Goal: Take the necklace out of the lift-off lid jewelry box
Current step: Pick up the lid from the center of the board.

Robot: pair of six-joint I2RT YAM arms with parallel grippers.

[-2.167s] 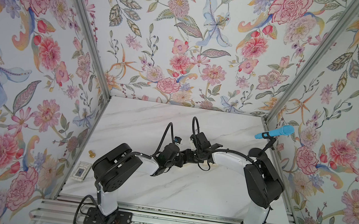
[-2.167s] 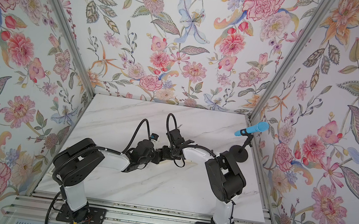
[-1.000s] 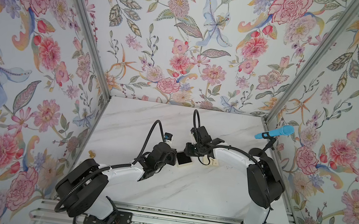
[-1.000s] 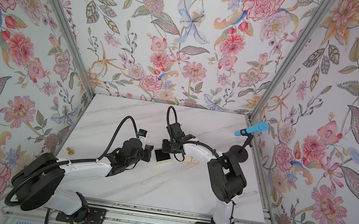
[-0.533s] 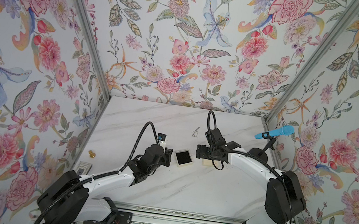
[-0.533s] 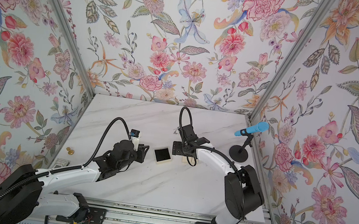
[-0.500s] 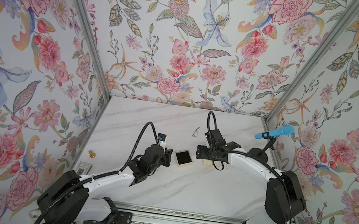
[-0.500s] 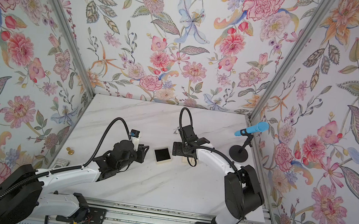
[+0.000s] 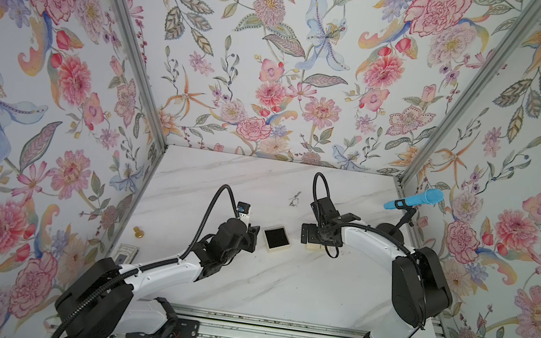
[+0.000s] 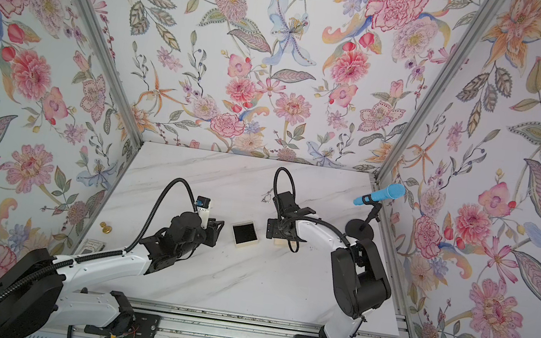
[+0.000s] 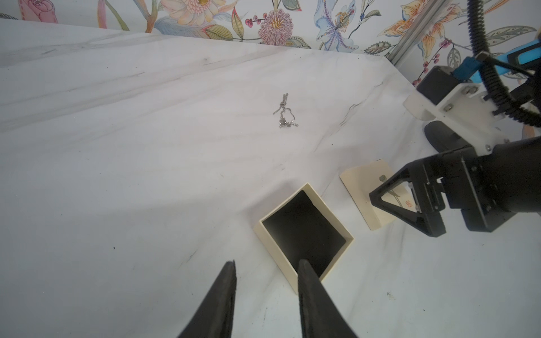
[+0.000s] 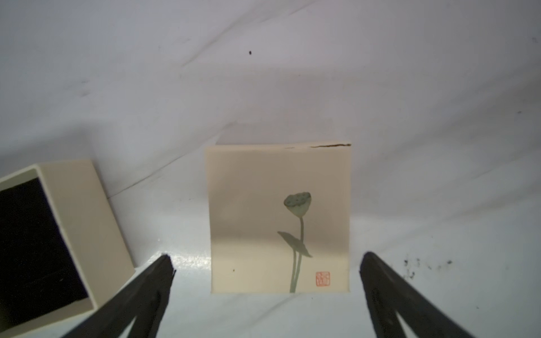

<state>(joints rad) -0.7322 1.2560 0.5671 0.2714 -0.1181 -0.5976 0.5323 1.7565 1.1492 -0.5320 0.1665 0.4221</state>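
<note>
Necklace (image 11: 285,112) lies on the table (image 11: 146,175), outside the jewelry box (image 11: 273,256) (lining bare). Lid (image 12: 263,219) sits aside for access; right claw (image 12: 268,257) spread wide above it, left claw (image 11: 267,261) parted, both empty.

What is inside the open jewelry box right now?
Only black lining shows inside the jewelry box; one fingertip of the left gripper covers its near corner in the wrist view, but both top views show it bare. The necklace lies on the table, outside.

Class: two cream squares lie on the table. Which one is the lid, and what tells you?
The lid, under the right gripper, bears a flower drawing and red stamp; the box shows black lining.
</note>
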